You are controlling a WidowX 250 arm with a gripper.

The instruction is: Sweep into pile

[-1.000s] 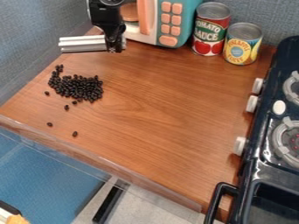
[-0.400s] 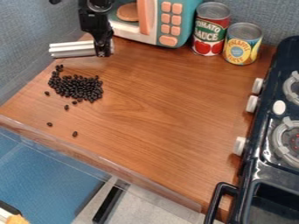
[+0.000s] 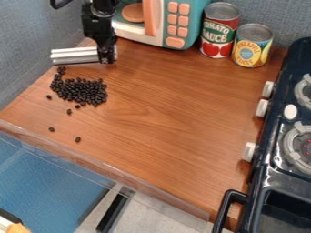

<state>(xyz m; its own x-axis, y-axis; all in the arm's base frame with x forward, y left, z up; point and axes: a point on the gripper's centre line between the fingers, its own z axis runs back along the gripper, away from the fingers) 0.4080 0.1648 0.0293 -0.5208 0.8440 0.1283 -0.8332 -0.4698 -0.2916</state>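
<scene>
The dark beans point(image 3: 82, 92) lie heaped on the left part of the counter point(image 3: 170, 113), mostly bunched, with a thin tail towards the wall. A few sit apart: one just off the heap's left side, a couple close below it, and two stray beans point(image 3: 77, 139) well out towards the front edge. Those outliers are probably why the sweep isn't finished, though much of the gathering looks done.

Just behind the heap is a pale ribbed bar point(image 3: 74, 55), clamped in the tool point(image 3: 107, 59) at its right end. Held lengthwise and roughly level, it offers a broad face for pushing, while the grip at one end keeps the arm to the side of the beans. To bring in the front strays, the bar would likely need to get beyond them and draw back; pushing forward from behind the heap could scatter it.

Farther out, the toy microwave point(image 3: 164, 20) and two cans point(image 3: 221, 30) stand at the back, and the stove point(image 3: 273, 150) at the right, all away from the sweeping area.
</scene>
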